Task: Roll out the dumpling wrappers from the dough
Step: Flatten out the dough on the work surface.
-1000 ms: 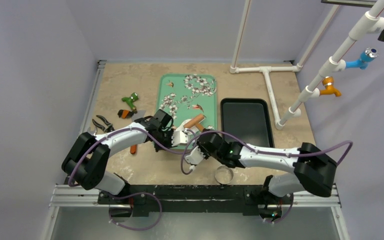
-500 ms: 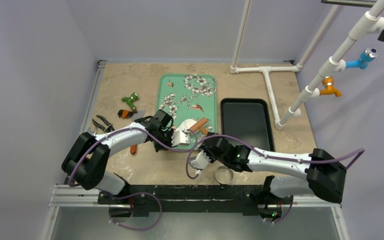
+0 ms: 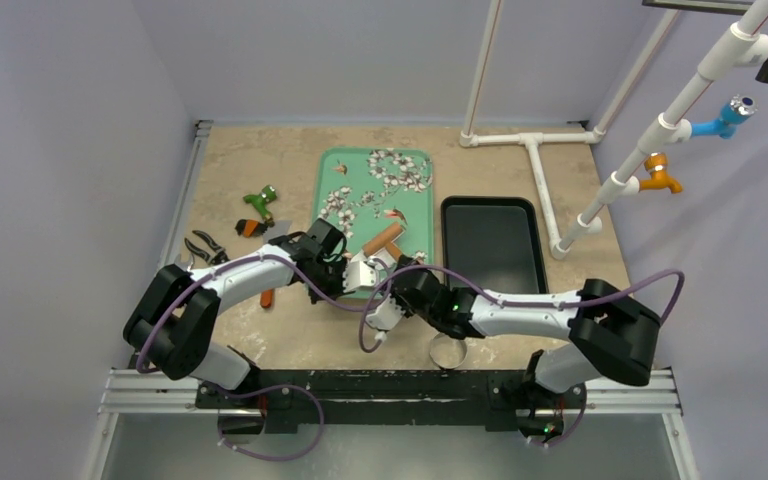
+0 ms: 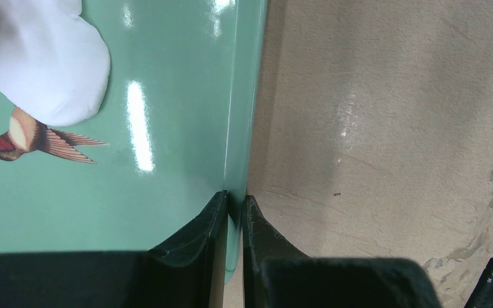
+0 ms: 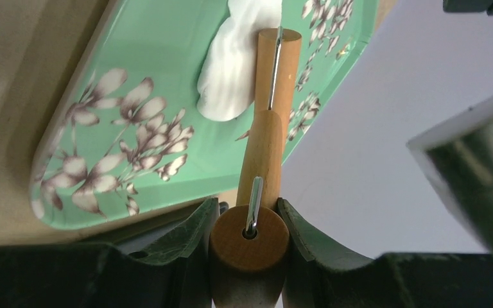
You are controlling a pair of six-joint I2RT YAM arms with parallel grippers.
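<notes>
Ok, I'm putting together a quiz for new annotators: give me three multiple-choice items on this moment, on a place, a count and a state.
1. Where does the dough lie?
A. on the black tray
B. on the green tray
C. on a plate
2. How many trays stand on the table?
A. two
B. three
C. one
3. What is the left end effector doing?
A. hanging open
B. shut on the dough
C. shut on the green tray's rim

Answers: 1 B, the white lump rests on the floral green surface; 2 A, one green, one black; 3 C, it pinches the rim.
</notes>
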